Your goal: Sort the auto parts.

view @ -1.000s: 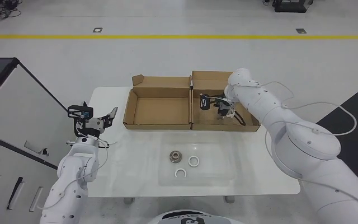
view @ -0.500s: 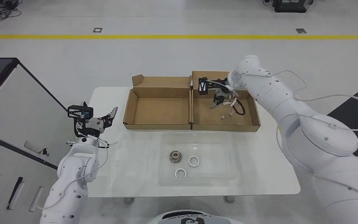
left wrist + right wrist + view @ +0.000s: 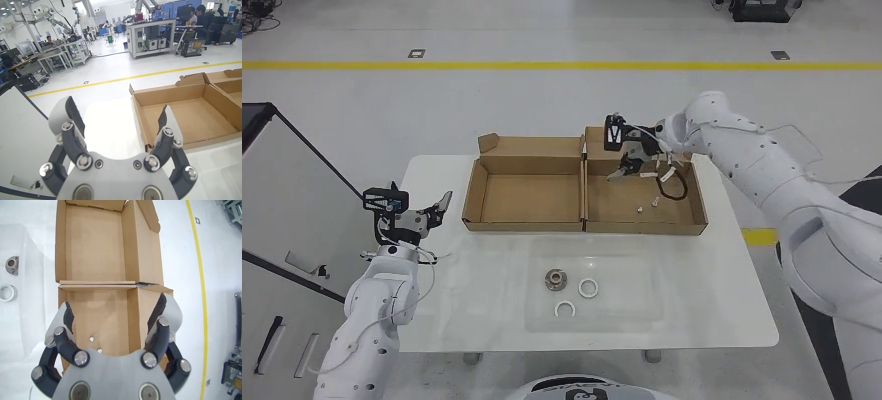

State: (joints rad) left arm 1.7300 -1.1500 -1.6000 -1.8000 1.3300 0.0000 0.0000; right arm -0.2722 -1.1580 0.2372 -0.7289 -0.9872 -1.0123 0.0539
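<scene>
A grey flange [image 3: 556,279] and two white rings [image 3: 589,288] [image 3: 565,309] lie on the table's front middle. The flange [image 3: 12,265] and one ring [image 3: 7,292] also appear in the right wrist view. Two small bolts [image 3: 640,209] lie on the floor of the right cardboard box [image 3: 694,190]; the bolts [image 3: 91,338] show just under my right gripper [image 3: 115,313]. That right gripper [image 3: 625,165] hangs open above the box's back part, holding nothing. My left gripper [image 3: 437,210] is open at the table's left edge, apart from every part. The left gripper [image 3: 119,113] points toward the back, past the left box's left side.
The left cardboard box [image 3: 527,198] stands beside the right one, sharing a wall, with nothing inside. A clear sheet or tray [image 3: 637,300] lies under the loose parts. Both boxes have raised back flaps [image 3: 532,146].
My right gripper has risen out of the right box and drawn toward its back wall, fingers open. The bolts stay on the box floor. The left arm has not moved.
</scene>
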